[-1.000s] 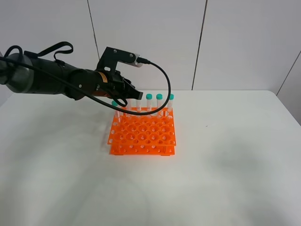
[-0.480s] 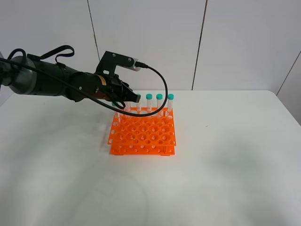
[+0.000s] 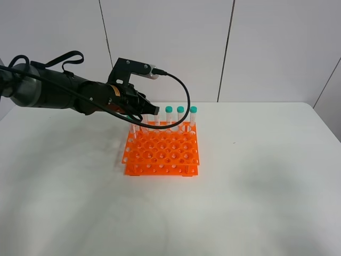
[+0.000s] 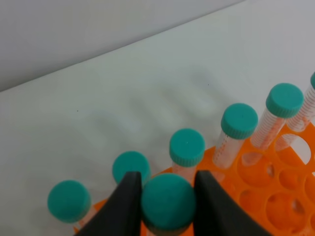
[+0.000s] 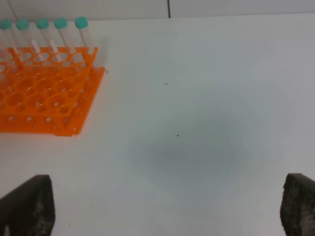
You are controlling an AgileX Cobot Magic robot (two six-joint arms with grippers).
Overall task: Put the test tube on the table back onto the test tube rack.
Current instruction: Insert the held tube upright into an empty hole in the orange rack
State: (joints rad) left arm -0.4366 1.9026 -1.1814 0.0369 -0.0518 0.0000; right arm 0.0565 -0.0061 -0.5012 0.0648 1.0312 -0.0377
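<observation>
Left claw is closed on one test tube at its teal cap, at the rear row of the single orange test tube rack on the bench, while right claw gapes empty; left wrist view shows six racked tubes, exterior view only three clearly.

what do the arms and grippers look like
The left arm is a thick black tube with an orange marking near the wrist, a loose black cable and a black camera bracket. Its fingers are smooth black wedges; the right fingers look dark and rough.
</observation>
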